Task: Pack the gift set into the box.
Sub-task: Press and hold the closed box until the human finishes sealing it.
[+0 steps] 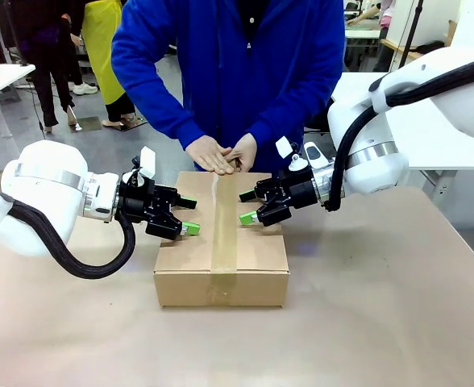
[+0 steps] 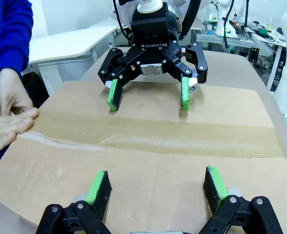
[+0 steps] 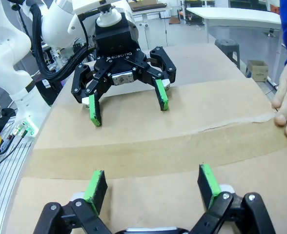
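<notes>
box [image 1: 221,242]: a plain brown cardboard carton in the middle of the table [image 1: 382,322]. Its top flaps are shut flat. It looks worn, with a pale torn streak beside the tape at the far end.

tape [image 1: 223,234]: one wide brown strip runs down the middle of the lid, from the far edge at 12 o'clock to the near edge at 6 o'clock, and folds a little way down the front wall. In the left wrist view the strip [image 2: 158,134] looks a bit wrinkled near the person's end.

left gripper [image 1: 189,215]: it sits at 9 o'clock from the box, over the lid's left edge. Its two green pads are wide apart and there is nothing between them. In its own wrist view the pads [image 2: 97,187] hang just over the cardboard; I can't tell if they touch it.

right gripper [image 1: 247,207]: it sits at about 2 o'clock, over the right half of the lid, pointing at the tape. It too is spread wide with nothing in it. Its pads [image 3: 209,178] show just above the lid in its own view.

both grippers: they face each other across the tape, one on each side, apart from each other.

hands [image 1: 221,155]: the person in a blue top stands at 12 o'clock and presses both hands, one over the other, on the far end of the lid where the tape begins.
</notes>
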